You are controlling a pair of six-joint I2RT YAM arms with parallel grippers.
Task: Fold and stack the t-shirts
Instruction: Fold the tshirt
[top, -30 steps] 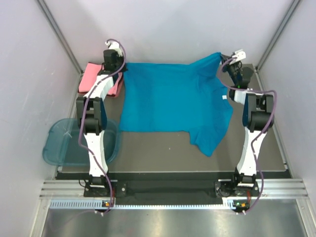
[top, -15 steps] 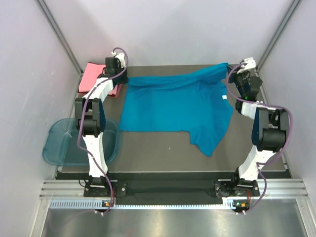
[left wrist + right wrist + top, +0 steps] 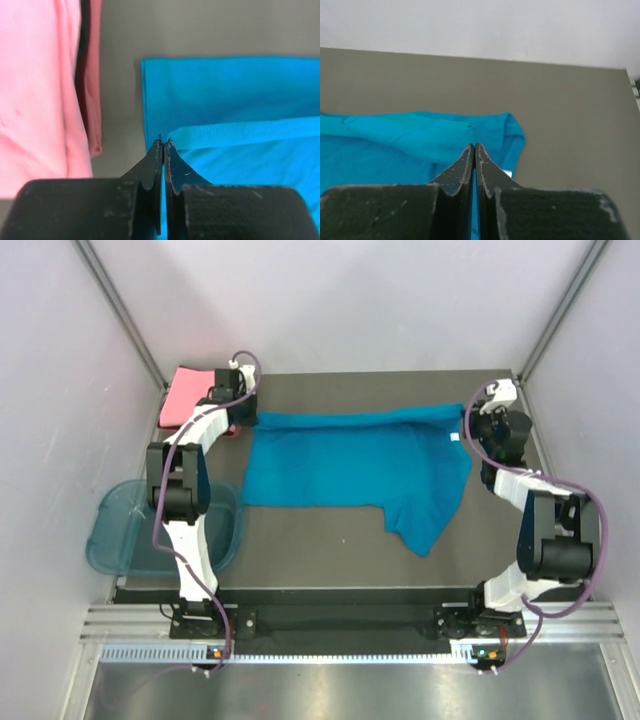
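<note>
The teal-blue t-shirt (image 3: 350, 465) lies spread on the dark table, its far edge folded towards the near side, one sleeve pointing to the front right. My left gripper (image 3: 243, 418) is shut on its far left corner (image 3: 160, 137). My right gripper (image 3: 468, 418) is shut on the far right corner (image 3: 472, 140), where the white neck label (image 3: 453, 438) shows. The salmon-pink t-shirt (image 3: 187, 397) lies folded at the far left, also filling the left of the left wrist view (image 3: 35, 90).
A translucent blue plastic tub (image 3: 125, 530) sits on the table's front left part beside the left arm. Grey walls close in on both sides and at the back. The table (image 3: 330, 550) has bare surface near the front.
Both grippers have come towards the near side with the teal shirt's far edge, lowering it. The cloth that stood stretched up at the back now lies folded over itself.
</note>
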